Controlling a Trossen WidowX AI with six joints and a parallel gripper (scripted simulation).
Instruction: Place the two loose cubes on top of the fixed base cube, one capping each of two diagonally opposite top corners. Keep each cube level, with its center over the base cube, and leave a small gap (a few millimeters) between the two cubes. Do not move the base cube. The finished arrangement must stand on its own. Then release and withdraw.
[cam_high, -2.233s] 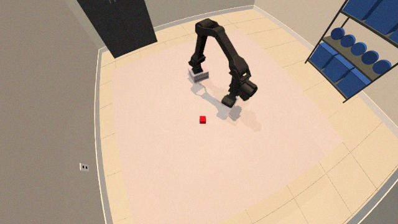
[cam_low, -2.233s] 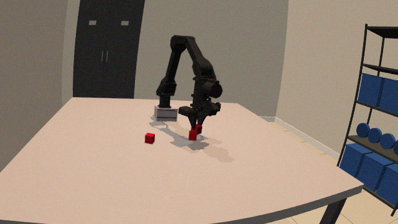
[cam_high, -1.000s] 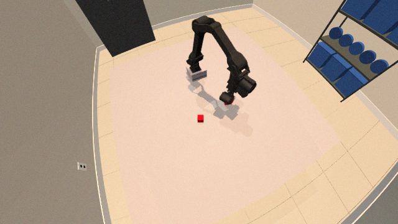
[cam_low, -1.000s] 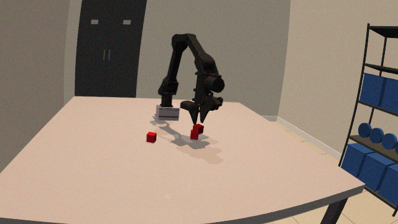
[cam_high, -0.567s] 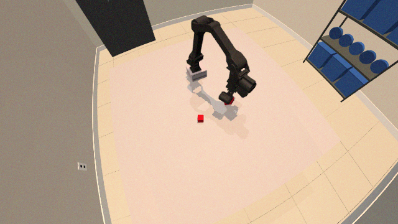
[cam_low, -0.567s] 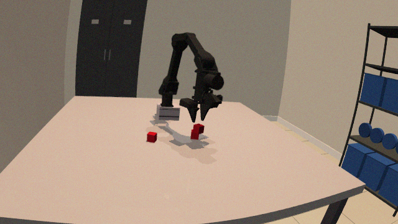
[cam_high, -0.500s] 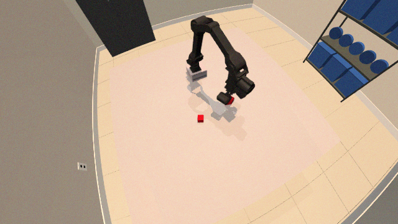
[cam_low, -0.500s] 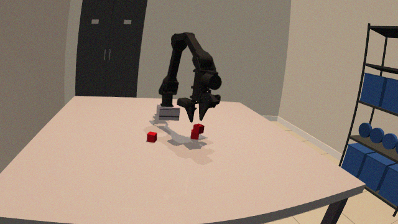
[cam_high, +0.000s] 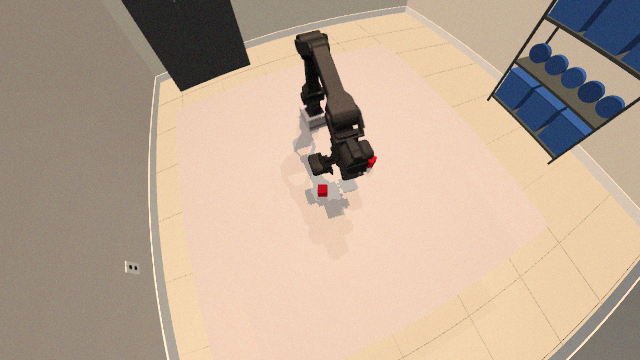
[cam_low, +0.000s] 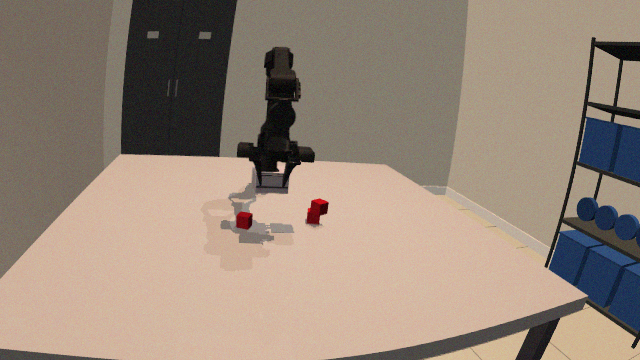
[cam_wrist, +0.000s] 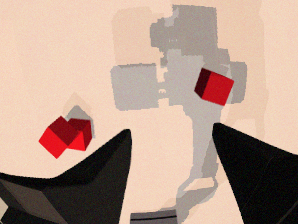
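One red cube (cam_low: 319, 206) (cam_wrist: 55, 142) rests on top of the base cube (cam_low: 313, 216) (cam_wrist: 84, 132), offset over one corner. It looks tilted in the exterior view. In the top view the gripper mostly hides this pair, and only a bit of red shows at its right. The other loose red cube (cam_high: 322, 190) (cam_low: 244, 220) (cam_wrist: 218, 88) sits alone on the table. My gripper (cam_low: 273, 186) (cam_wrist: 173, 132) is open and empty, pointing down above the table. It is between the stacked pair and the lone cube sideways, and nearer the arm's base.
The arm's pale base block (cam_high: 313, 120) (cam_low: 272, 181) (cam_wrist: 154, 218) stands behind the cubes. Shadows of the arm fall on the table (cam_high: 410, 225) (cam_low: 350, 280) around the lone cube. A shelf rack with blue bins stands beyond the table at the right.
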